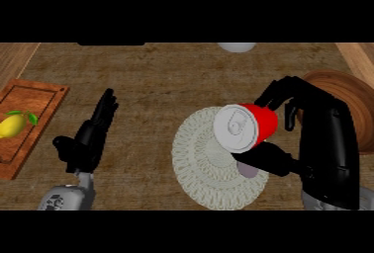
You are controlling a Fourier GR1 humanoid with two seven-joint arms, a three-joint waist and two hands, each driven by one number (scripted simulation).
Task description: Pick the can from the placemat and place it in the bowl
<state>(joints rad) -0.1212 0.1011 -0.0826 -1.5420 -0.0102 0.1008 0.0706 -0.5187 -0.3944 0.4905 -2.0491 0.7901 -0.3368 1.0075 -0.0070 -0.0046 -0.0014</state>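
A red can [252, 125] with a silver top is tilted toward me above the right part of the round white woven placemat [208, 168]. My right hand [321, 133] is shut on the can, fingers curled over its far side and thumb under it. The brown wooden bowl [350, 94] lies just right of the hand, mostly hidden behind it. My left hand [91, 133] rests open at the left, fingers straight and pointing up, away from the can.
A wooden cutting board [29, 106] with a yellow lemon [11, 125] lies at the left edge. A white object [236, 47] shows at the counter's far edge. A small purplish spot [248, 170] shows on the placemat under the thumb.
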